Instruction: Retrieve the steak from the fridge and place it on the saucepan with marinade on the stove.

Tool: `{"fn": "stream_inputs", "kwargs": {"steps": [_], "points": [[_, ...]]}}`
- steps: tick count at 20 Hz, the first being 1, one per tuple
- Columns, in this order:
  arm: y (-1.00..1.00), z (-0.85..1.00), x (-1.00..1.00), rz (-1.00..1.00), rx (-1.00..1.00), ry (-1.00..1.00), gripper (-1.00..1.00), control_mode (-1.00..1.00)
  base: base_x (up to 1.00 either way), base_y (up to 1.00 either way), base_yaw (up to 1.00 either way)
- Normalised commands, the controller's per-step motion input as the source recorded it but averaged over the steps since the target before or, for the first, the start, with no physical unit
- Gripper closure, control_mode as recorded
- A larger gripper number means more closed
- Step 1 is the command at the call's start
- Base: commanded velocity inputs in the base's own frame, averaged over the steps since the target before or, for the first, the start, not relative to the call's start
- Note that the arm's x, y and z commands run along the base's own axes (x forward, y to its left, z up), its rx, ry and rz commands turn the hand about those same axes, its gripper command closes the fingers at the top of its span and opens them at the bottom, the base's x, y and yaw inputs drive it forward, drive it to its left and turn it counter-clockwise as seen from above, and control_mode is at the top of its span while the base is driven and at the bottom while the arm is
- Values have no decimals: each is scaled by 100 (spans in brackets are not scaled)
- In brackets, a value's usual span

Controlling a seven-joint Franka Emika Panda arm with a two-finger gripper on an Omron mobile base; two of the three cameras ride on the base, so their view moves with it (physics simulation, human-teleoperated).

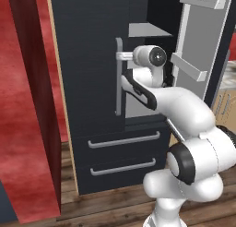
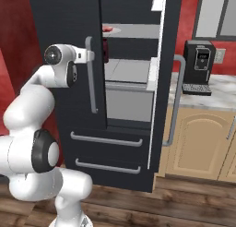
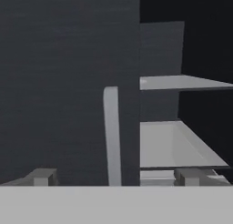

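A red wall (image 1: 18,106) stands at the left; the floor (image 2: 184,207) is brown wood planking. The fridge (image 1: 87,83) is tall, flat-faced and charcoal-black, with two lower drawers. Its left door is closed and carries a grey vertical bar handle (image 1: 119,78); its right door (image 1: 203,46) stands swung open. Light grey shelves (image 3: 182,82) and a bin (image 3: 173,145) lie inside. The steak (image 2: 107,29), a small pink-red lump, rests on an upper shelf. The end effector (image 3: 116,175) is spread wide, empty, with the bar handle between its fingers. At the right, a marbled worktop (image 2: 216,94) on tan cabinets bears a black coffee machine (image 2: 199,67).
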Motion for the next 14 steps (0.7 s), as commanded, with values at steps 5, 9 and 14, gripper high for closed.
{"fn": "stream_inputs", "kwargs": {"steps": [5,9,14], "points": [[24,0,36,0,-1,0,-100,-100,0,0,0],[5,0,30,0,0,0,-100,-100,0,0,0],[0,-2,33,0,-1,0,-100,-100,0,0,0]]}}
